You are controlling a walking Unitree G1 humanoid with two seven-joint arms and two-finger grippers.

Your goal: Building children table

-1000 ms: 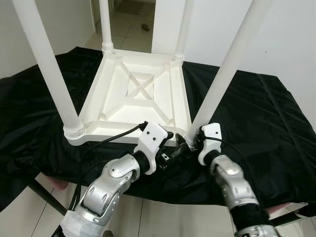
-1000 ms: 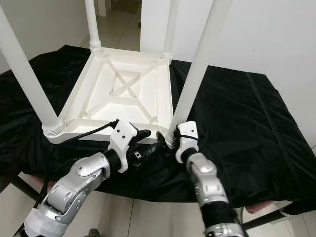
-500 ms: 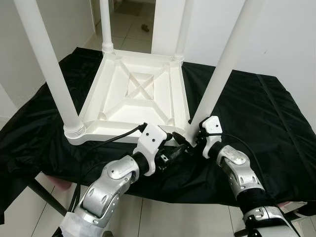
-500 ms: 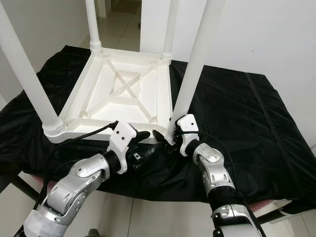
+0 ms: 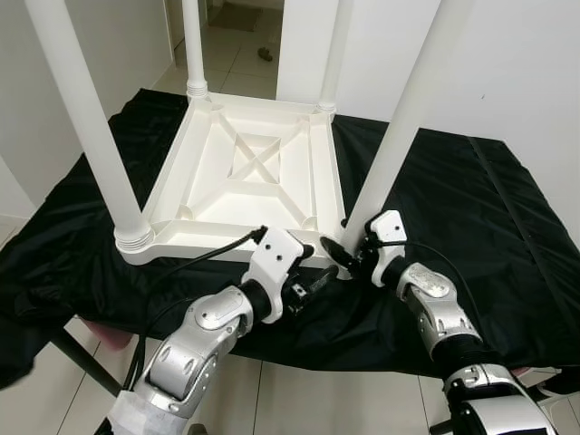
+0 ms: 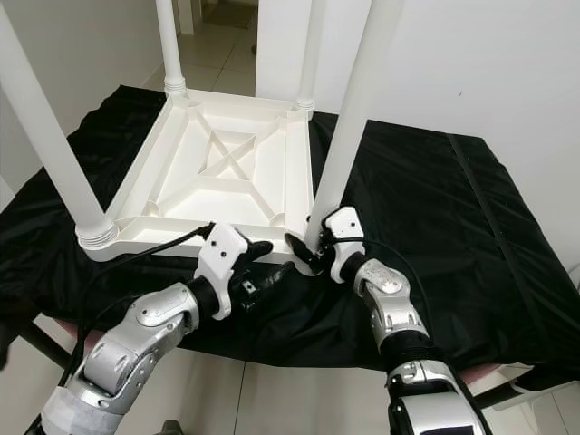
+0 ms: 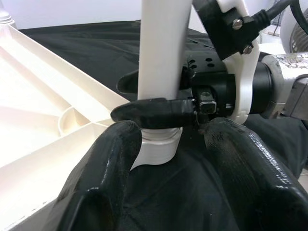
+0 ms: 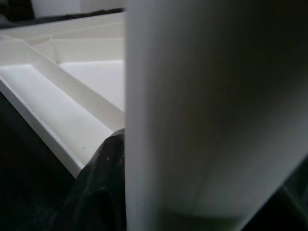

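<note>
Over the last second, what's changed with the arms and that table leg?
The right gripper swung round at the base of the near right leg, its black fingers now reaching toward the robot's left, clasping the leg. The leg stands a little straighter. The left gripper stayed open just below that corner; the upturned white table kept its place, but the black cloth shifted at the left.

smooth white plastic table point(image 5: 245, 177); matt black cloth point(image 5: 471, 208)

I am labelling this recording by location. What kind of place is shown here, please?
Probably a room in a home: a tiled floor runs through a doorway beyond the white wall, and an upturned white children table lies on a black cloth.
</note>
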